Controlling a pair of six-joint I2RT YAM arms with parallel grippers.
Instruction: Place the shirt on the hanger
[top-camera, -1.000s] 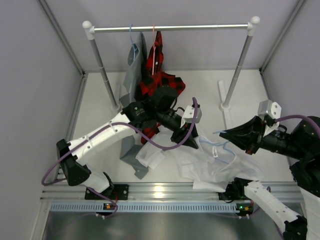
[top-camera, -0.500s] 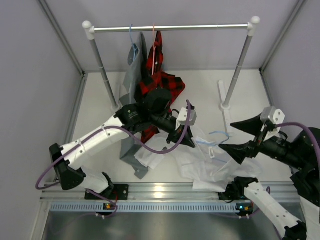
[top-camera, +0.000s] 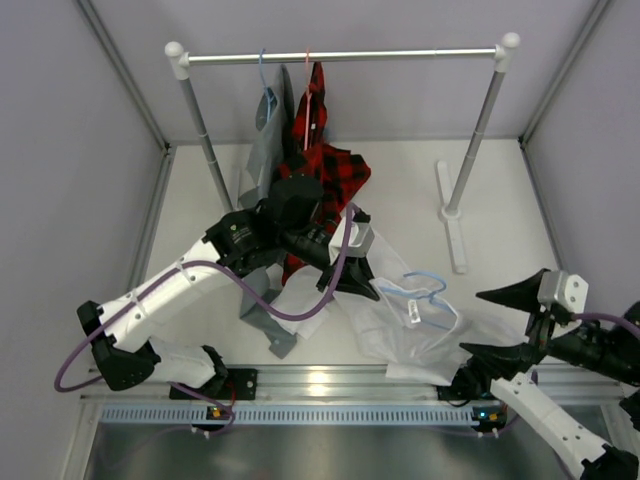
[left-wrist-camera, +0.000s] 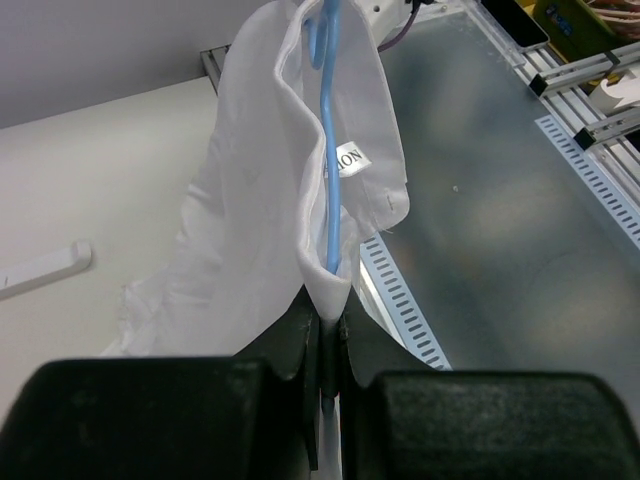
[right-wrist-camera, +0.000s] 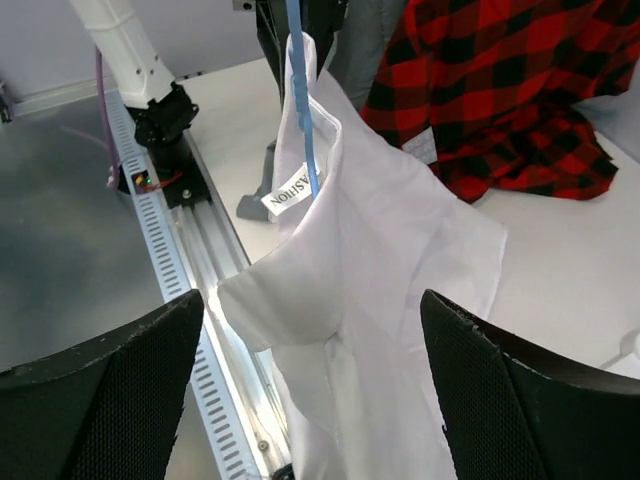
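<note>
Shirt (top-camera: 400, 335) hung from the left gripper (left-wrist-camera: 325, 325), which was clamped on fabric and hanger (left-wrist-camera: 328, 170) wire together. The rest trailed onto the worktop (top-camera: 400, 190). Right gripper (top-camera: 490, 322) was wide open and held nothing. My call: keep the left clamp firm, regrip the loose shoulder with the right, pull gently. Versus a second earlier, the right had let go and backed off to the near right.

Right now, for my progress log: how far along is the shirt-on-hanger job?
Done: the hanger runs inside the shirt by its label. In hand: the left hand pinches fabric and wire together; the right hand is open, empty. Left: shoulders not seated, fabric sags bunched.
</note>
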